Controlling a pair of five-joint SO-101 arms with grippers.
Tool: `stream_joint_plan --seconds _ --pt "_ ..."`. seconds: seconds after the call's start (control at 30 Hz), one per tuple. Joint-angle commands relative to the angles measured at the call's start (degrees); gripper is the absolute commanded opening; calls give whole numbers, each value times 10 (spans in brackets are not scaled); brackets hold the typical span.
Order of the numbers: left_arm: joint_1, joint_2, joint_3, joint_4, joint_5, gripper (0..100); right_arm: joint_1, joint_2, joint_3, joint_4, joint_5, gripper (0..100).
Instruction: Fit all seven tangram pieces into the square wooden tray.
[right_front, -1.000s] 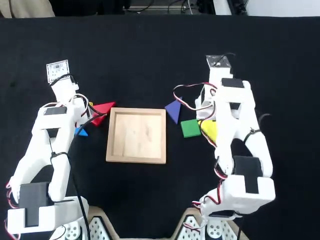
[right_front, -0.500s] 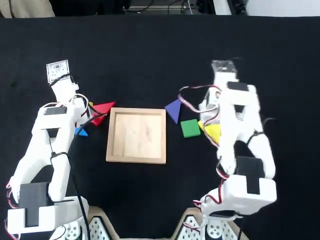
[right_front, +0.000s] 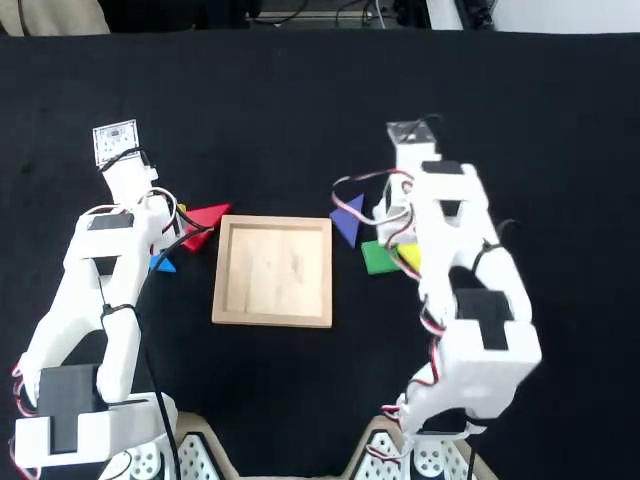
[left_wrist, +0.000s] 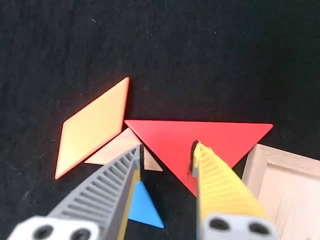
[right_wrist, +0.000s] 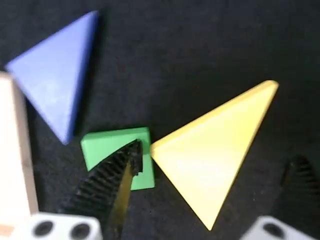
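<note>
Since half a second ago, the right gripper (right_front: 440, 230) has opened wide beside the square wooden tray (right_front: 272, 322). The left arm (right_front: 100, 260) is unchanged.

The tray lies flat on the black desk (right_front: 300, 100) between the two arms. All seven pieces lie on the desk outside it.

Left group, at the tray's far left corner:
- red triangle (left_wrist: 200, 137), one corner just beside the tray rim
- orange parallelogram (left_wrist: 92, 127), beside the red triangle
- tan triangle (left_wrist: 117, 150), tucked between those two
- light blue triangle (left_wrist: 142, 205), nearest the arm's base

The left gripper (left_wrist: 166, 149) hangs over this group with its fingers apart. The yellow finger is above the red triangle and the grey one above the tan triangle.

Right group, beside the tray's right edge:
- blue triangle (right_wrist: 55, 75), nearest the tray
- green square (right_wrist: 102, 147), corner to corner with the yellow triangle (right_wrist: 225, 130)

The right gripper (right_wrist: 216, 157) is spread wide above the yellow triangle, with one finger over the green square. Contact cannot be confirmed.
</note>
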Motion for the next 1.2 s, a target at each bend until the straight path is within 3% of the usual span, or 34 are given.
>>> stream_joint_plan --seconds 0.0,0.4,0.6,0.8,1.17 --pt "0 -2 -7 -9 0 177 27 25 -57 49 4 427" --pt "0 -2 -8 -9 0 177 47 57 -73 55 4 426" --pt "0 -2 -8 -9 0 177 47 58 -68 28 38 279" --pt "0 -2 -8 -9 0 177 47 51 -68 29 43 266" --pt "16 -2 -7 -10 -1 177 28 -166 3 84 56 268"
